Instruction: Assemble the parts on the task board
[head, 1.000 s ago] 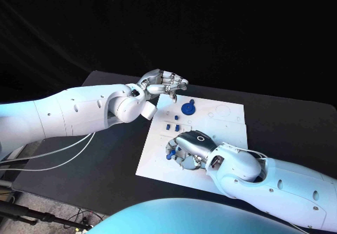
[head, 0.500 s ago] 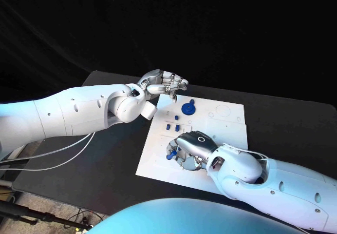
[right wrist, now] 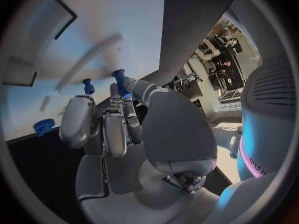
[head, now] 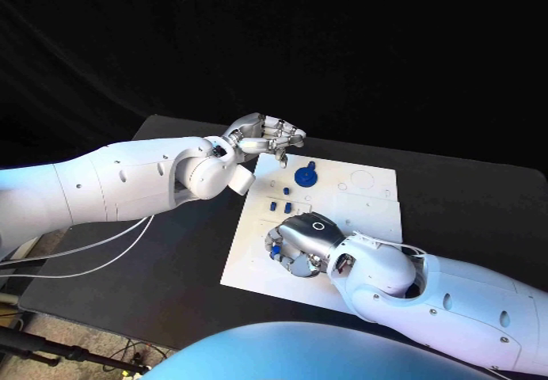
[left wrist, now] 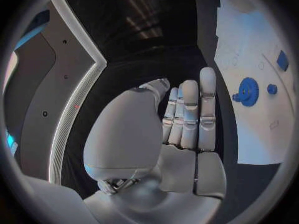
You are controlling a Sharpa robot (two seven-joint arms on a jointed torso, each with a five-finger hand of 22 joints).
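The white task board (head: 371, 210) lies in the middle of the black table. A blue gear (head: 306, 175) sits on its far part, and three small blue pieces (head: 279, 207) stand nearer the middle. My right hand (head: 302, 242) hovers low over the board's near left part. It pinches a blue peg (right wrist: 120, 83) between thumb and fingertips; the peg (head: 273, 252) shows blue under the hand. Another blue peg (right wrist: 88, 86) stands on the board just beyond it. My left hand (head: 266, 133) is at the board's far left corner, its fingers (left wrist: 189, 112) straight and holding nothing.
Black table (head: 171, 237) surrounds the board, with bare room to its left and right. The board's right half has only printed outlines and holes (head: 363, 180). White cables (head: 92, 249) hang off the table's left edge under my left arm.
My right hand has shifted slightly to the left over the board and turned a little at the wrist, still with the blue peg. The left hand has stayed put.
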